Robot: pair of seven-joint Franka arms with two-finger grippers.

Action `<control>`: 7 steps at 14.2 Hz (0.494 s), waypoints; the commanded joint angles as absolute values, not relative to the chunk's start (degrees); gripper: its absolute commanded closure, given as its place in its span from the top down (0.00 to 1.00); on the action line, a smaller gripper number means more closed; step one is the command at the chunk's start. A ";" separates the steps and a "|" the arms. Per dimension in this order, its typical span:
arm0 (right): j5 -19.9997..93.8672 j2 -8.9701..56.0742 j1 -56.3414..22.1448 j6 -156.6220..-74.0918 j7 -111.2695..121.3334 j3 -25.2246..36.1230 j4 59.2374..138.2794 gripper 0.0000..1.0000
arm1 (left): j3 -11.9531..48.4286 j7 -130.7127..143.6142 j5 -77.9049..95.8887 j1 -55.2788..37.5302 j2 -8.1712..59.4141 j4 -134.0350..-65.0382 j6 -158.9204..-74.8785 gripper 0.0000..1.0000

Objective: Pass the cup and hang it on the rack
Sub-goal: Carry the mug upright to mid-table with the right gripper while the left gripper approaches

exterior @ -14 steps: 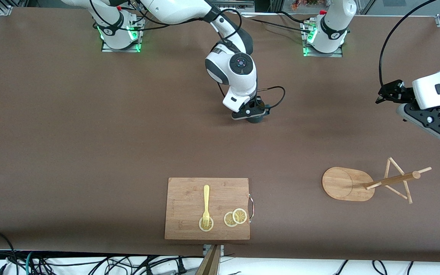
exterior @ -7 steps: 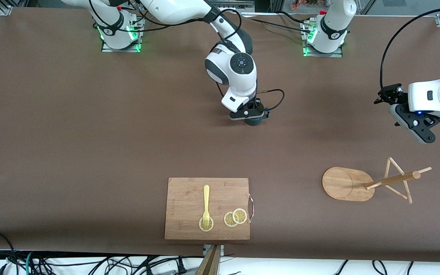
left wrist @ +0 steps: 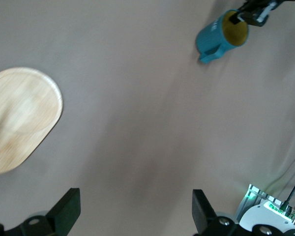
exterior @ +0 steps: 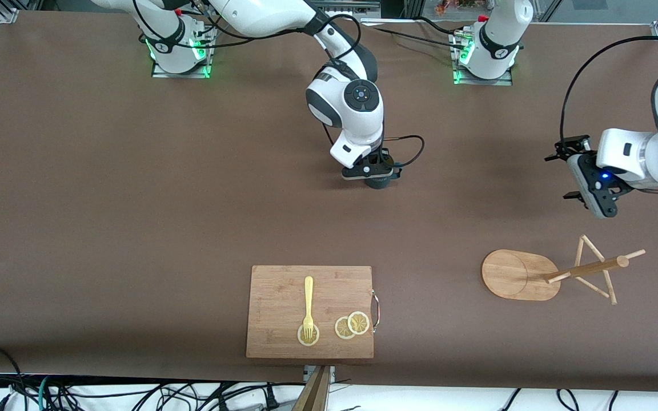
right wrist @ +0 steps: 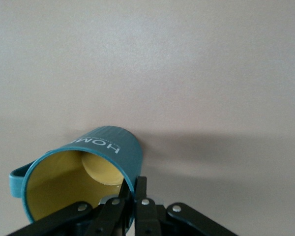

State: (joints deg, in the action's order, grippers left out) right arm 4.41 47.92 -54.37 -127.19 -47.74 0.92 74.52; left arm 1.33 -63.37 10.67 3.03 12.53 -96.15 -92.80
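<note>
The cup (exterior: 380, 182) is dark teal with a yellow inside and stands low at the middle of the table. My right gripper (exterior: 372, 171) is shut on the cup (right wrist: 83, 167) at its rim. One of the right gripper's (right wrist: 135, 191) fingers is inside the rim and one outside. The cup (left wrist: 221, 37) and the rack's oval base (left wrist: 19, 118) both show in the left wrist view. The wooden rack (exterior: 520, 274) stands toward the left arm's end, nearer the front camera. My left gripper (exterior: 566, 176) hangs open and empty (left wrist: 135, 216) over bare table by the rack.
A wooden cutting board (exterior: 283, 297) lies at the table's near edge. On it are a yellow fork (exterior: 308, 302) and lemon slices (exterior: 352, 325). The rack's thin pegs (exterior: 594, 268) stick out past its base toward the left arm's end.
My left arm has swung its gripper in from the table's end toward the middle, still open. The right gripper and cup have barely shifted.
</note>
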 commanded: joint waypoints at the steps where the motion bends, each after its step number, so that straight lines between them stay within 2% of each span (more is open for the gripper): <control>1: 3.86 47.90 -54.32 -126.12 -49.39 1.14 73.04 0.41 | 1.41 -68.53 13.35 0.97 10.81 -100.80 -97.27 1.00; 2: 3.87 47.38 -54.32 -125.25 -49.74 1.23 73.04 0.43 | 1.41 -70.90 15.01 0.71 10.64 -102.81 -99.03 1.00; 5: 3.96 45.36 -53.79 -122.44 -49.66 1.41 72.86 0.63 | 1.41 -74.53 23.53 0.70 8.71 -111.06 -104.65 1.00; 6: 3.96 44.39 -53.18 -120.95 -49.40 1.67 72.86 0.63 | 1.84 -74.97 25.47 0.53 7.74 -113.62 -106.77 1.00; 7: 4.04 43.08 -52.04 -119.11 -49.22 1.67 72.86 0.69 | 3.15 -77.41 26.62 0.44 7.73 -114.77 -108.27 1.00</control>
